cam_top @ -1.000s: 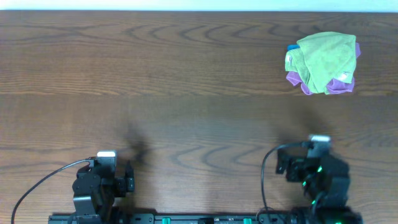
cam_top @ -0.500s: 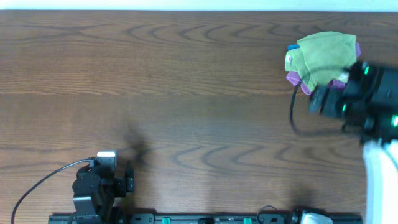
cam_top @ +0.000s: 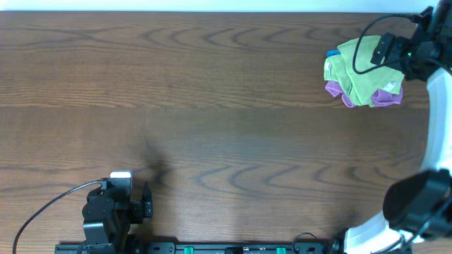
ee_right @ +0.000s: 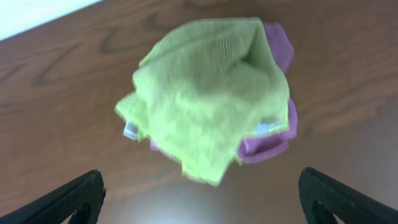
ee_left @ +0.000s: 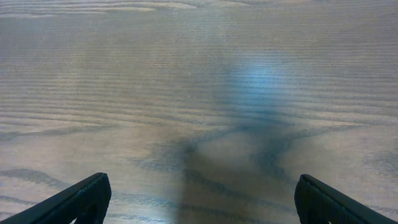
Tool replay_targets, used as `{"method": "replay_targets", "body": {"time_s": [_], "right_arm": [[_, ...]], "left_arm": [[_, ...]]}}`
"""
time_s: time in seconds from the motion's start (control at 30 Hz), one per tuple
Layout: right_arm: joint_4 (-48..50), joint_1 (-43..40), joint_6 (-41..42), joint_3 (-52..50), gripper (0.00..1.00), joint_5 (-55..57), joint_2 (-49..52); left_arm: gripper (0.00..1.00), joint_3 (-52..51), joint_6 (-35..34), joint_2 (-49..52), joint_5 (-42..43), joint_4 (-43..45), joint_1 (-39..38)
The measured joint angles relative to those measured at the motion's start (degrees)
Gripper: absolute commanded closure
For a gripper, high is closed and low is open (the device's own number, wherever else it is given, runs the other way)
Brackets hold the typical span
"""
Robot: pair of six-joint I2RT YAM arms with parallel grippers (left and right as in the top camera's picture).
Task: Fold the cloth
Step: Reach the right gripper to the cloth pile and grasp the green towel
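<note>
The bright lime-green cloth lies bunched at the table's far right, over a purple cloth (cam_top: 386, 97). In the right wrist view the green cloth (ee_right: 208, 99) covers most of the purple one (ee_right: 273, 140). My right gripper (cam_top: 381, 51) is open and empty, hovering high above this pile, its fingertips (ee_right: 202, 199) wide apart with the pile between and beyond them. My left gripper (cam_top: 145, 201) is open and empty at the front left, low over bare wood (ee_left: 202, 199).
The wooden table (cam_top: 212, 106) is bare apart from the pile. Its far edge (cam_top: 212, 12) runs just behind the pile. My right arm (cam_top: 434, 127) stretches along the right side from its base at the front.
My right arm has swung from its rest at the front right up to the far right, over the bunched pile. The pile and the left arm have not moved.
</note>
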Motion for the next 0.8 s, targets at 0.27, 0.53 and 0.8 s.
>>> {"method": "replay_targets", "body": {"time_s": [0.27, 0.53, 0.8], "right_arm": [[8.07, -0.02, -0.70, 0.02, 0.01, -0.02, 7.32], [13.70, -0.07, -1.31, 0.04, 0.01, 0.02, 13.20], [15.80, -0.24, -1.90, 0.04, 0.71, 0.11, 16.81]], "left_arm": [[0.05, 0.02, 0.00, 0.00, 0.00, 0.00, 0.00], [0.05, 0.00, 0.00, 0.00, 0.00, 0.00, 0.00], [0.05, 0.00, 0.00, 0.00, -0.02, 0.00, 0.00]]}}
